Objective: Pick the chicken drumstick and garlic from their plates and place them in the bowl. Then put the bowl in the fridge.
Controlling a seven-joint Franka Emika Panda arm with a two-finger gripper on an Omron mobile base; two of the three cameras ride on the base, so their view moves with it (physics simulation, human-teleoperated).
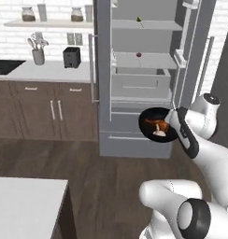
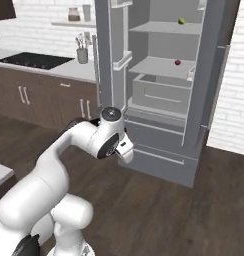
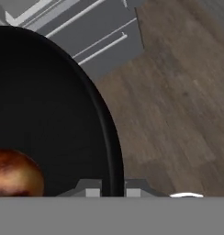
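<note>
Jaws pinching the rim of the round black shallow bowl point(image 1: 155, 124), which should stay level to retain the glossy orange-brown drumstick point(image 1: 159, 126) while entering the open grey fridge point(image 1: 139, 88).
</note>
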